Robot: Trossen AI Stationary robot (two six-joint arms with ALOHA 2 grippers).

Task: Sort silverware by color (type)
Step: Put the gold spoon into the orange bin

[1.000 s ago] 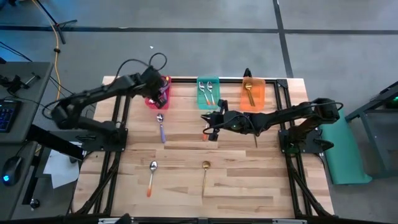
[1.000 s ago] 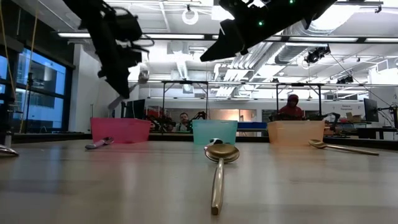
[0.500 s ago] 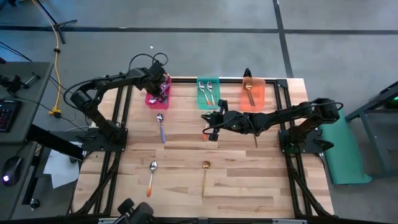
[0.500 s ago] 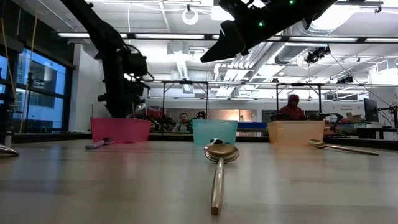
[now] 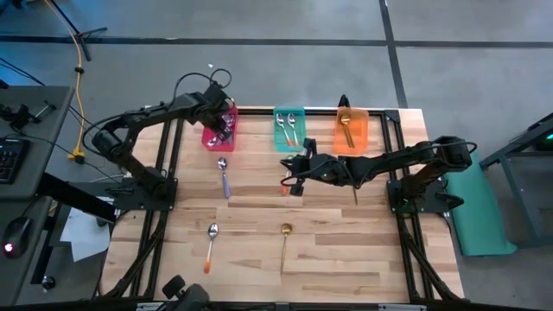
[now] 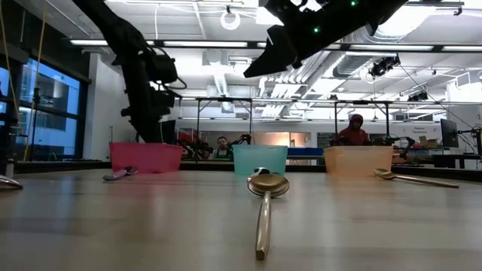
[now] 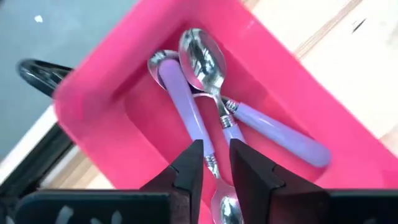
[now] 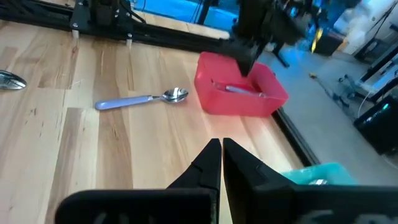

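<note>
Left wrist view: left gripper (image 7: 216,163) narrowly parted, empty, over red bin (image 7: 99,93); purple-handled spoons (image 7: 249,121) look light, stiff, slick, so pinch mid-handle; right gripper (image 8: 221,155) closed

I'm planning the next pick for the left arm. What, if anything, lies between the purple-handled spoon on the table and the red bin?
Nothing visible does. The purple-handled spoon lies on bare wood just in front of the red bin, with open table between them. The left tool hangs over that bin; the right tool hovers off to the side, near mid-table.
</note>
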